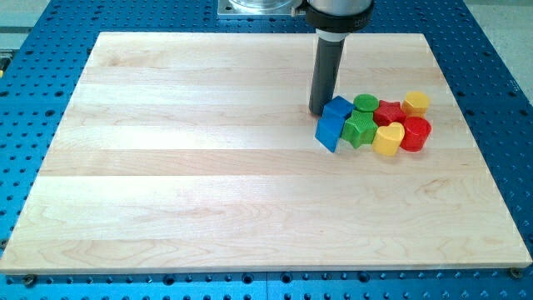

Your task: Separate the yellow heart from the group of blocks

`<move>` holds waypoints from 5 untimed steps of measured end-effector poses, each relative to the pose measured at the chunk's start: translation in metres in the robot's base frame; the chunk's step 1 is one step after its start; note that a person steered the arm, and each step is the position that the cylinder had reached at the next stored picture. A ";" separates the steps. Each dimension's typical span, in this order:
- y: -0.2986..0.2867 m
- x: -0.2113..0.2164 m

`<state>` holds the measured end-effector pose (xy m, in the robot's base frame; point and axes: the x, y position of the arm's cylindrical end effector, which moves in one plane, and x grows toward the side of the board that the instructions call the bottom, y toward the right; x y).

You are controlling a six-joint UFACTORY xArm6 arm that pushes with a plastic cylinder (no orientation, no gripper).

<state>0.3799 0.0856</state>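
The yellow heart (387, 139) lies at the bottom of a tight group of blocks at the view's right. It touches a green block (360, 129) on its left and a red cylinder (415, 133) on its right. A red star (388, 112) sits just above it. A green cylinder (365, 103), a yellow hexagonal block and two blue blocks (333, 122) complete the group. My tip (318, 111) rests on the board at the group's upper left, next to the upper blue block.
The wooden board (208, 167) lies on a blue perforated table (33, 33). The arm's mount (254, 8) shows at the view's top. The board's right edge runs a little to the right of the group.
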 end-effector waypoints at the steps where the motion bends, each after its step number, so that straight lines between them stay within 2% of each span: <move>1: 0.000 0.000; 5: 0.024 0.003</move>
<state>0.3827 0.1091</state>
